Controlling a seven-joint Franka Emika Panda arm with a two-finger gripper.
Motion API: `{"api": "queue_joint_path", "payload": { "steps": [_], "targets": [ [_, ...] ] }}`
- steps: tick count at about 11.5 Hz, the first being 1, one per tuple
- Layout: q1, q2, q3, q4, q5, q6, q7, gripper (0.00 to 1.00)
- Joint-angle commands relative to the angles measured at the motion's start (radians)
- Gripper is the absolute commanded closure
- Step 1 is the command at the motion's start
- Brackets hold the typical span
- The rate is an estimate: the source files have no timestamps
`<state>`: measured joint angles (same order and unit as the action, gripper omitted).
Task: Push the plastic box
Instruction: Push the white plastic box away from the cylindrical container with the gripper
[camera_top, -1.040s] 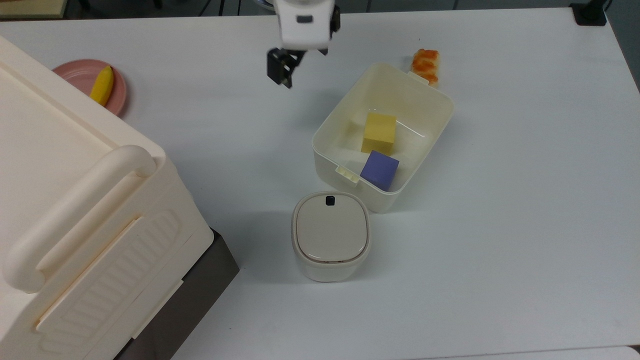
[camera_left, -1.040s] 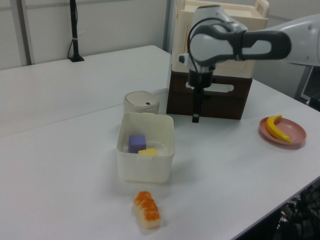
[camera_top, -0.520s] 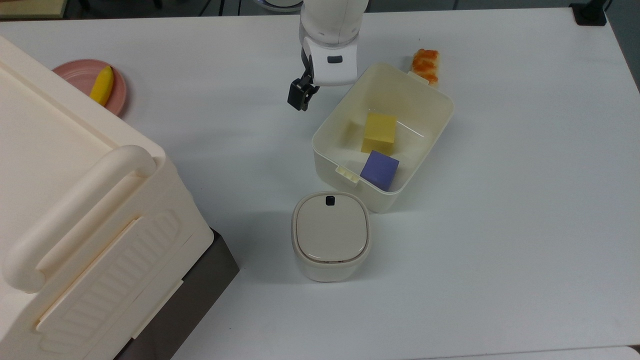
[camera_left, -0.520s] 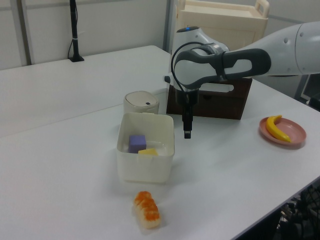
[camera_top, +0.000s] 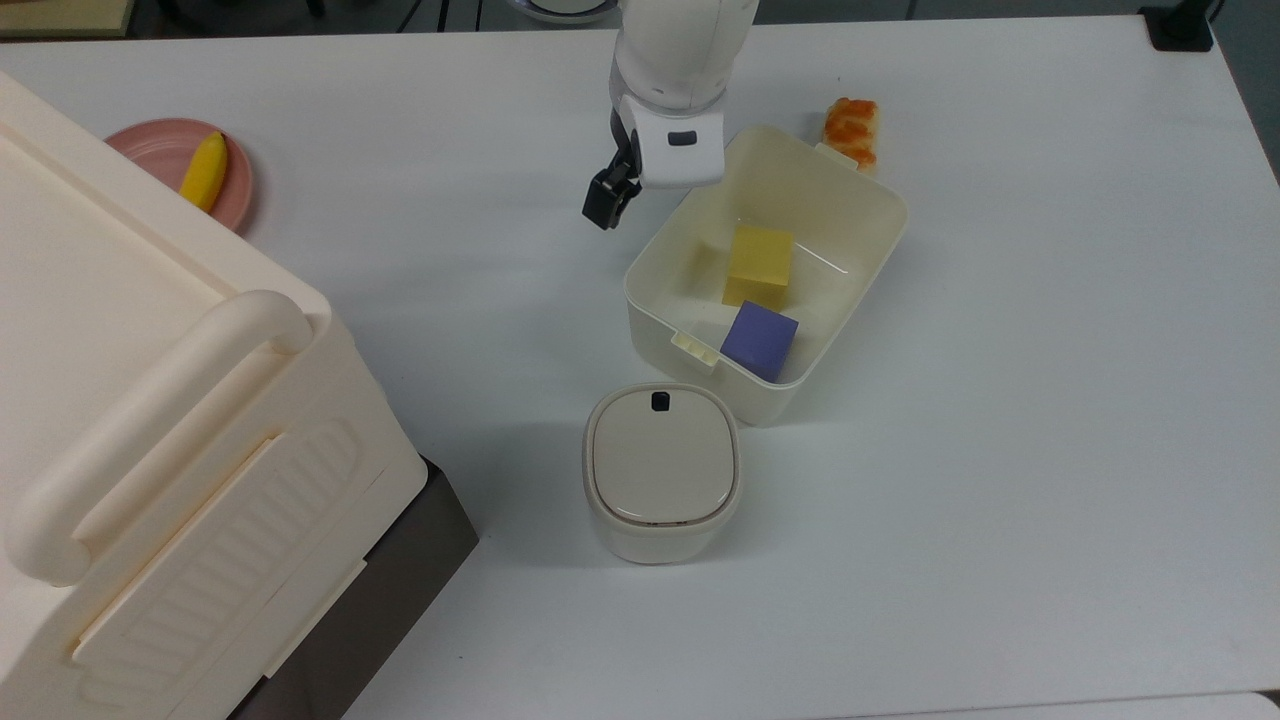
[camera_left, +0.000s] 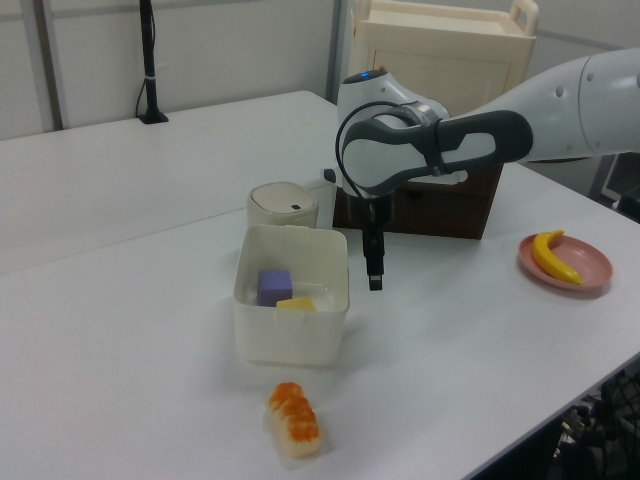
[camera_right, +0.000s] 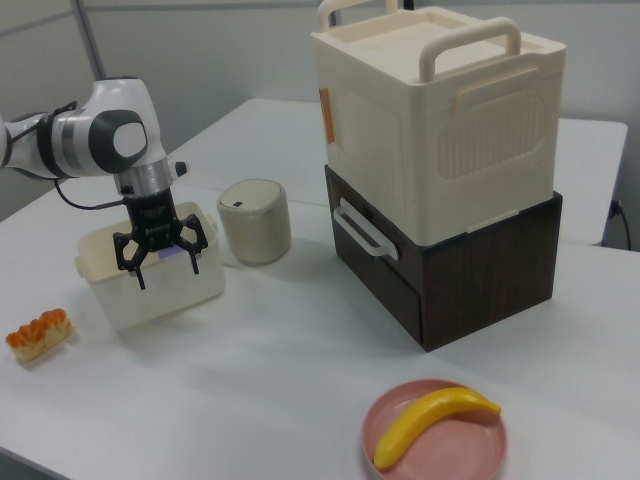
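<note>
**Tool hanging beside the plastic box, push not started**

White desk (camera_top: 1050, 450) carries everything. Biggest item: the huge cream case (camera_right: 440, 110) with a thick handle, stacked on a dark brown drawer unit (camera_right: 470, 265), at the top view's left. Not the target.

The plastic box (camera_top: 850, 215), cream, lidless, sits mid-desk at an angle, a latch tab at each short end. Inside: a yellow cube (camera_top: 758, 262) and a purple cube (camera_top: 760, 340), both loose.

Small lidded bin (camera_top: 661, 470) with a black button stands just beside the box's near corner in the top view; touching or not, cannot tell.

Pink plate (camera_top: 150, 150) with a banana (camera_top: 204, 171) is well apart, at the top view's left. Orange-topped food piece (camera_top: 852, 128) lies right at the box's far latch tab.

The tool (camera_right: 157, 252) hangs just beside the box's long wall, fingers spread wide in the right view, holding nothing, above desk level.

Risks, as a judgement: contact high on the thin wall could tip or flex the box instead of sliding it, tumbling the cubes. An open finger could hook over the rim. An off-centre push would spin the box into the bin or shove the food piece.
</note>
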<state>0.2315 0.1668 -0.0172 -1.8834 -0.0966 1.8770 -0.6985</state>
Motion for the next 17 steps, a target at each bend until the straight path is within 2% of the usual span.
{"api": "queue_joint_path", "payload": {
  "steps": [1,10,12,15,17],
  "targets": [
    [0.032,0.017,-0.007,-0.016,-0.020,0.075,-0.001,0.00],
    [0.063,0.049,-0.004,0.023,-0.045,0.172,0.113,0.00],
    [0.062,0.051,0.016,0.026,-0.046,0.198,0.123,0.00],
    [0.063,0.115,0.028,0.081,-0.093,0.208,0.224,0.00],
    [0.063,0.117,0.028,0.083,-0.097,0.208,0.231,0.00]
  ]
}}
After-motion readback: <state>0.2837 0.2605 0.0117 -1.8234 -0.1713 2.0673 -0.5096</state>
